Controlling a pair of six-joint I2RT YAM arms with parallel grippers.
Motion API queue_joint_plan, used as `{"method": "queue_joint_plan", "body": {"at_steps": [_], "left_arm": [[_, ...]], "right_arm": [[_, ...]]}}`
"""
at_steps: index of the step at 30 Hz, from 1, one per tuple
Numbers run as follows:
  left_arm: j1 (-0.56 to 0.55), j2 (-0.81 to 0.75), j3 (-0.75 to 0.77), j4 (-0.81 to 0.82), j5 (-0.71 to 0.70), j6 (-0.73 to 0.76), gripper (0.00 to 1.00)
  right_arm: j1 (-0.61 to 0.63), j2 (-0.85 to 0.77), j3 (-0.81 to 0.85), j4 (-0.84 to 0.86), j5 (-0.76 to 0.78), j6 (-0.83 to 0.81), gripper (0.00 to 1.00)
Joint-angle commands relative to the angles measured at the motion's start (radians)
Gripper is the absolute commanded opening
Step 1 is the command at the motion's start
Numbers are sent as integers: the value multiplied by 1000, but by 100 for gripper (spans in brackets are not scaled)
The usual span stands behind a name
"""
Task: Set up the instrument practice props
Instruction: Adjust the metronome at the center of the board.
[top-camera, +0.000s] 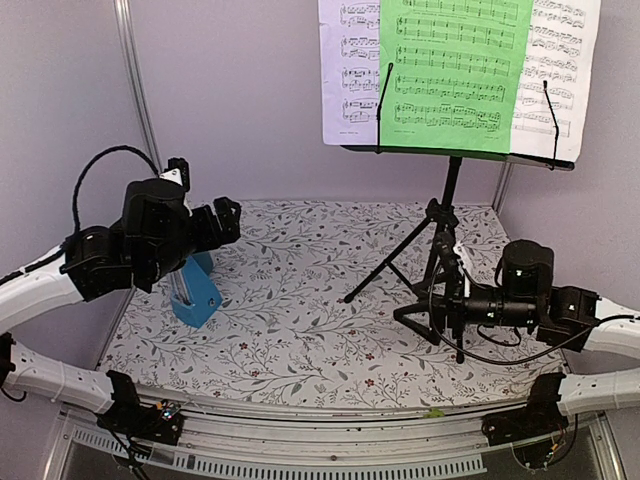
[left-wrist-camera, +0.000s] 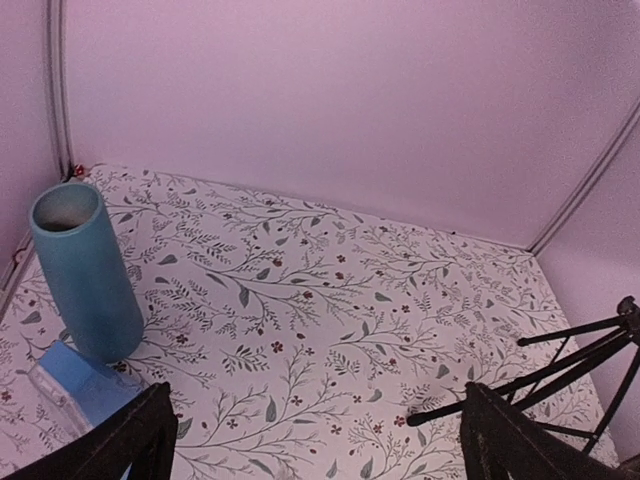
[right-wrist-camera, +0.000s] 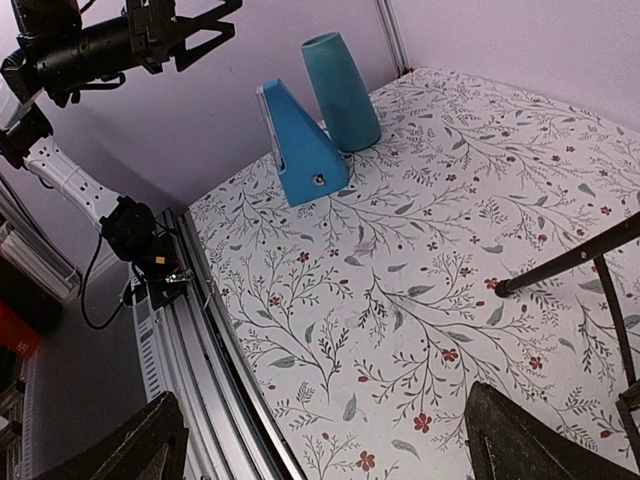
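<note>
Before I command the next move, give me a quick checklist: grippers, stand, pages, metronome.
1. Left gripper open and empty: ok.
2. Right gripper open and empty: ok.
3. Music stand upright, tripod feet on the table: ok.
4. Sheet-music pages resting on the stand's desk: ok.
5. Metronome standing upright on the table: ok.
6. Gap between metronome and teal cup: cannot tell.
</note>
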Motion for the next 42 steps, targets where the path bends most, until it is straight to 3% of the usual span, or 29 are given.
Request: {"method": "queue_joint_plan", "body": {"at_steps": [1,7,13,24,36,42], "left_arm": [[56,-9,6,-212,-82,-195,99],[253,-70,-97,-182,65,-193,99],[380,-69,-117,-139,106,-119,99],[640,-1,-235,117,401,16,99],[672,118,-377,294,550,-17,99],[553,129,-412,299,514,-102,99]], "right_arm": [[21,27,-58,111,-14,61,99],[25,48,-90,161,-25,69,99],[26,50,-116,169,-19,77,99],[28,32,-143,175,-17,86,99],[30,15,-172,175,-7,92,99],[31,28,-178,187,-8,93,99]]}}
